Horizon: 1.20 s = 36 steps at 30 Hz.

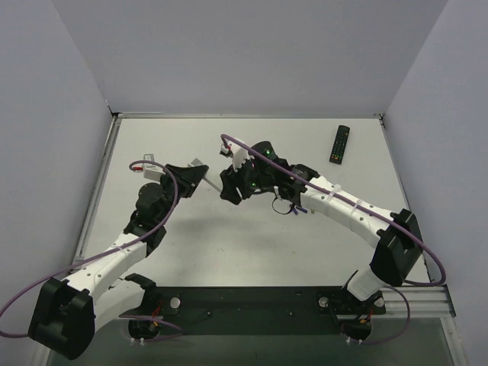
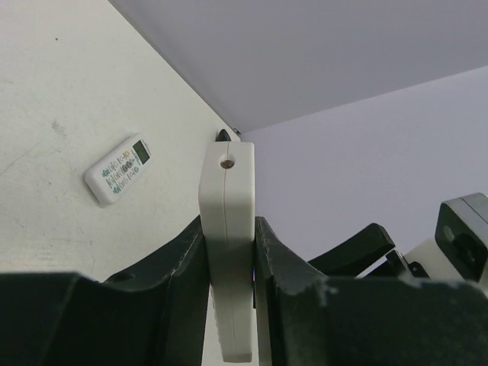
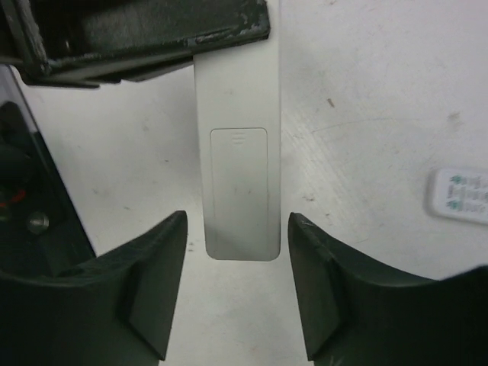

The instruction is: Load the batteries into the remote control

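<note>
The remote control (image 2: 226, 175) is pinched in the left gripper (image 2: 229, 232), its long axis pointed into the right gripper (image 3: 236, 225). Those jaws are held spread either side of the closed battery cover (image 3: 239, 191), not touching it.

The remote control (image 3: 238, 175) is smooth, matt white plastic. The left gripper (image 2: 229, 244) is matt black plastic, chipped pale along its edges. Beside the remote control, the table (image 3: 366, 114) looks matt off-white, speckled and faintly scratched.
</note>
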### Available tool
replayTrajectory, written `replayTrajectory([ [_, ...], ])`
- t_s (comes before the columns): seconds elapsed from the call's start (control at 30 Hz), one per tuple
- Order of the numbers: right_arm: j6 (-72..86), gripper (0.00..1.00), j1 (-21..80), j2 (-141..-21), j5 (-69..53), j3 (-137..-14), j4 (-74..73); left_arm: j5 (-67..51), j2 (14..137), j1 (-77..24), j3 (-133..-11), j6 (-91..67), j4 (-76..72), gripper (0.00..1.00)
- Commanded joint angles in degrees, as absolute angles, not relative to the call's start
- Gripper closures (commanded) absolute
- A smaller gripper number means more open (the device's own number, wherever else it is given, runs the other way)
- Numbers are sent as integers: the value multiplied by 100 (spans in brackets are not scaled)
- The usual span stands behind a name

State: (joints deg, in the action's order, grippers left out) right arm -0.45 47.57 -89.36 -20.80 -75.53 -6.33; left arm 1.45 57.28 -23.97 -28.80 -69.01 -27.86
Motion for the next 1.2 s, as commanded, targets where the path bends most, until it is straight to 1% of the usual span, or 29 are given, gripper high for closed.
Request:
replayTrajectory([
  [0.0,1236,44,4405,-8570,-2828,-7270,226,483,5862,-2443,-2479,-7101,-4086,100],
  [0.07,2167,35,4106,-8456,-3040,-6936,807,518,5880,-2461,-2373,-7119,-4401,100],
  [0.17,3136,31,3859,-8411,-3340,-6627,1511,527,5915,-2505,-2312,-7119,-4744,100],
  [0.43,4271,31,3727,-8692,-3550,-6504,2415,606,6047,-2663,-2285,-7225,-5396,100],
  [0.5,4586,33,3656,-8763,-3673,-6434,2653,615,6082,-2707,-2311,-7225,-5475,100],
  [0.63,4676,33,3639,-8833,-3788,-6460,2804,825,6161,-2777,-2285,-7435,-5616,100],
  [0.83,4772,43,3604,-8912,-3867,-6372,2786,1002,6249,-2812,-2347,-7471,-5932,100],
  [0.87,4790,46,3595,-8912,-3876,-6355,2821,976,6258,-2821,-2399,-7436,-5907,100],
  [1.03,4773,52,3542,-8921,-3929,-6337,2734,941,6267,-2848,-2443,-7348,-5889,100],
  [1.07,4772,60,3507,-8921,-3920,-6328,2690,923,6267,-2848,-2443,-7330,-5941,100],
  [1.13,4772,69,3481,-8921,-3937,-6302,2619,853,6258,-2848,-2470,-7217,-5985,100],
  [1.17,4772,75,3437,-8921,-3929,-6250,2610,826,6249,-2848,-2478,-7190,-6020,100],
])
